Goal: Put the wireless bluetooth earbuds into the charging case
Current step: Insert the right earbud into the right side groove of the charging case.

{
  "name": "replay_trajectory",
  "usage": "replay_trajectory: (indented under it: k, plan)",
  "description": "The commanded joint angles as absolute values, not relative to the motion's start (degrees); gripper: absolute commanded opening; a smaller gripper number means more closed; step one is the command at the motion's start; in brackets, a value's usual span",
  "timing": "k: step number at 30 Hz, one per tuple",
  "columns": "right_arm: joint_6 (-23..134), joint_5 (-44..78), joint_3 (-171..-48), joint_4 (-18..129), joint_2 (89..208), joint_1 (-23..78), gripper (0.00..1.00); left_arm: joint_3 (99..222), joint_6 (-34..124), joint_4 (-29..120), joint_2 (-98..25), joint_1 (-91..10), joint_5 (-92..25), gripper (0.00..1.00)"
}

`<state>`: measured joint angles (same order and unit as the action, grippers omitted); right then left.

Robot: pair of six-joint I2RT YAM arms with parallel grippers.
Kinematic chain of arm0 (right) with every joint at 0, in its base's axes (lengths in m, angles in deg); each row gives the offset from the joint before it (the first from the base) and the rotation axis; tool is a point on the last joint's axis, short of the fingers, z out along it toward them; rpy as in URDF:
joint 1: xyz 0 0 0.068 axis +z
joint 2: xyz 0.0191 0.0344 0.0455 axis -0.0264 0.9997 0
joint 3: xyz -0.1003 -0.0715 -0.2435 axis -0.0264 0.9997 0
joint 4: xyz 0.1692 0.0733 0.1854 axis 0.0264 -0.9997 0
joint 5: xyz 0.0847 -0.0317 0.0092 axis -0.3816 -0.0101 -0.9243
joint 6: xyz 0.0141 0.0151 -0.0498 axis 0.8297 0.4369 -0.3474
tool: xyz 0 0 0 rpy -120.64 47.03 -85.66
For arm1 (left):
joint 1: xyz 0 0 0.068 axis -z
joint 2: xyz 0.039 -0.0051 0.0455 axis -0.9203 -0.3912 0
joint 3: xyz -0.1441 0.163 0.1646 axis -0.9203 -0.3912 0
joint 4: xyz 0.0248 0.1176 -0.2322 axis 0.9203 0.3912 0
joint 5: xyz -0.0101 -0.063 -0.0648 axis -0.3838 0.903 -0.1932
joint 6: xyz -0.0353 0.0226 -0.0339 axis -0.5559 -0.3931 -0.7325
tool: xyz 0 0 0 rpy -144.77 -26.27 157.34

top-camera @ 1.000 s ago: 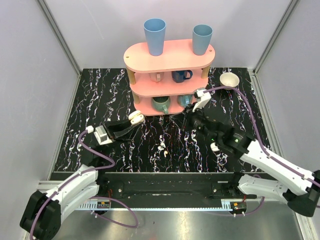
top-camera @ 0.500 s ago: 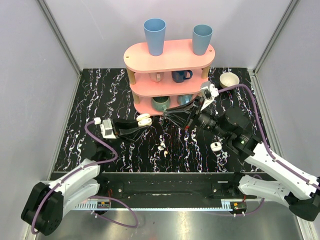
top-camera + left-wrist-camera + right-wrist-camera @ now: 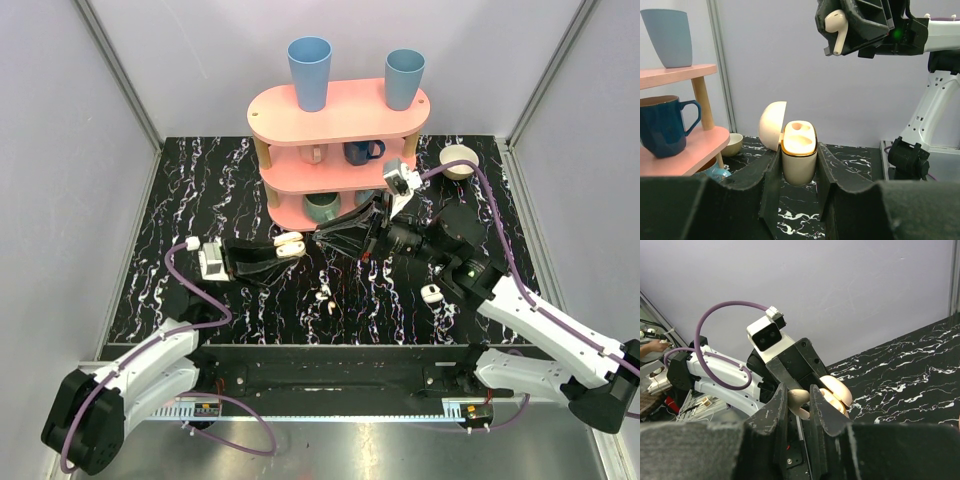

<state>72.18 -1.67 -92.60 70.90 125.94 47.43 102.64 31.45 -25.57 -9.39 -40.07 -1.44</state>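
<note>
**Left wrist view: one earbud held high, open case waiting below**

Left wrist camera looks straight along the left fingers, which are clamped on the cream charging case. The case stands upright between them, clear of the counter. Its lid is swung open to the left, and the one socket visible in its top looks empty.

Up and to the right of the case, well apart from its mouth, the right fingers are pinched on a white earbud, with the stem pointing down. The right wrist camera shows the same grip from behind, the earbud's rounded head squeezed between the two pads and the case just beyond it. From above, the right fingertips sit just to the right of the case without touching it.

A second earbud, or what looks like one, lies on the counter on the near side of the case. It is too small to be sure.

The step in hand appears to be bringing the first earbud to the case, and nothing has been seated yet. The next move calls for carrying the earbud leftward until it hangs directly over an empty socket. The stem should line up with the socket's deep end before a slow, straight descent. The left fingers need to keep the case steady and upright. A tilted stem would likely catch on the gold rim instead of dropping in.
</note>
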Motion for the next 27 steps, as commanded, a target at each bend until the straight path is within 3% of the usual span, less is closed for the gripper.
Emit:
replay_trajectory:
  k: [1, 27]
  plan:
    - [71.6, -1.9, -95.7, 71.2, 125.7, 47.0, 0.17, 104.7, 32.7, -35.0, -8.4, -40.3, -0.1, 0.0]
    - [64.7, -10.7, -100.1, 63.5, 132.0, 46.9, 0.17, 108.5, 24.3, -41.7, -11.4, -40.3, 6.5, 0.0]
